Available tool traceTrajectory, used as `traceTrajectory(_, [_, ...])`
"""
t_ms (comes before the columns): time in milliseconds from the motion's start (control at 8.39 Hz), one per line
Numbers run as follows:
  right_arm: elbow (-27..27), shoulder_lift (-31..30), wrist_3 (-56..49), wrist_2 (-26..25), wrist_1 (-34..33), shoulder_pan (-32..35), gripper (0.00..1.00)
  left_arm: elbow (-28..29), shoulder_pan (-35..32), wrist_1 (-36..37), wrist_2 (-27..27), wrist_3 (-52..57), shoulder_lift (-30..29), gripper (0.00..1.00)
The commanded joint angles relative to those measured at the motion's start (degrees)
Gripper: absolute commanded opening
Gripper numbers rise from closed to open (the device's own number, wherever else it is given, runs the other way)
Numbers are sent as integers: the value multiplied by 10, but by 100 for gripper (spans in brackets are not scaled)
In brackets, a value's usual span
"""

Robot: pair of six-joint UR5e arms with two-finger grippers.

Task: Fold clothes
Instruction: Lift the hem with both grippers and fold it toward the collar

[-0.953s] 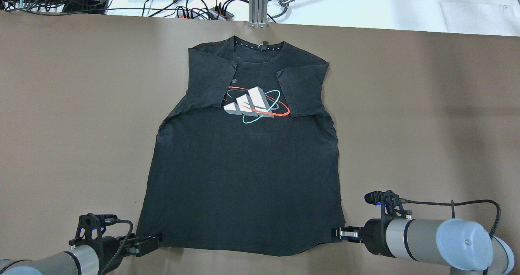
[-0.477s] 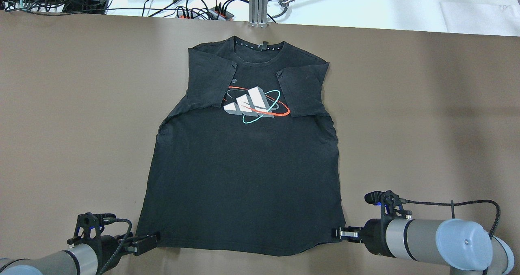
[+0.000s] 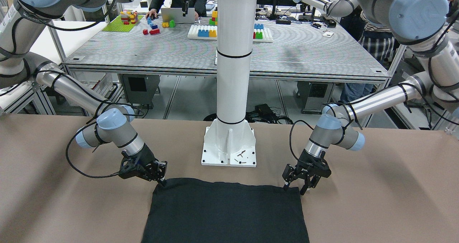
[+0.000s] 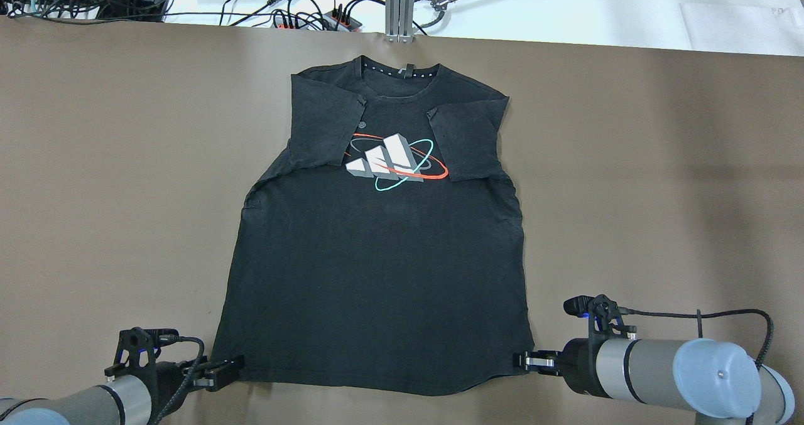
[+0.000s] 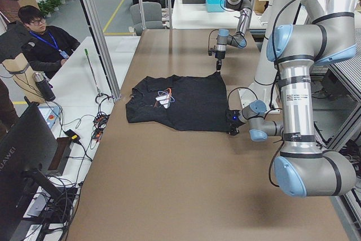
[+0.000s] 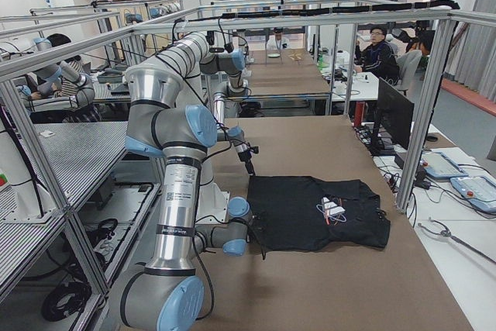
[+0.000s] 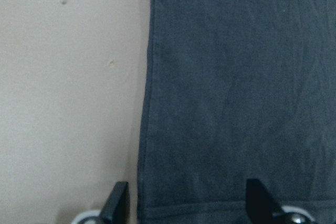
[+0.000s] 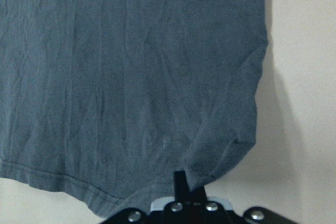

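both arms reach down from above to the near edge of the brown tabletop (image 4: 659, 193), forearms sloping down to it and wrists turned inward toward each other. the left gripper (image 4: 235, 367) sits at one bottom corner of the t-shirt (image 4: 377, 274). in its wrist view the two fingers (image 7: 118, 205) are spread wide and released, one over bare tabletop and the other over the cloth, with the side edge of the shirt running between them. the front-facing view shows that gripper tilted down, tips at the corner. the right gripper (image 4: 520, 361) is at the opposite bottom corner. its fingers (image 8: 181, 182) are pinched together on the hem, and the fabric puckers and draws in toward them.

the t-shirt is black, soft and slightly faded. it lies flat, front up, in the middle of the tabletop, collar toward the far edge and hem toward the robot. both short sleeves are folded inward over the chest, partly covering a print (image 4: 392, 161) of grey-white bars ringed by a red and a teal oval. a row of small white dots lines the inside of the neck. the hem is stitched and curves a little; the corner by the right gripper is rounded and lifted in a fold.

counted: one t-shirt, two sleeves folded in, two arms, two grippers, one white post (image 3: 235, 56) standing behind the hem.
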Motion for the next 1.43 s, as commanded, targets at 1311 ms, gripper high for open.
traceTrajectory(1311, [119, -69, 86, 248, 173, 120, 0, -135, -168, -144, -337, 10, -2, 0])
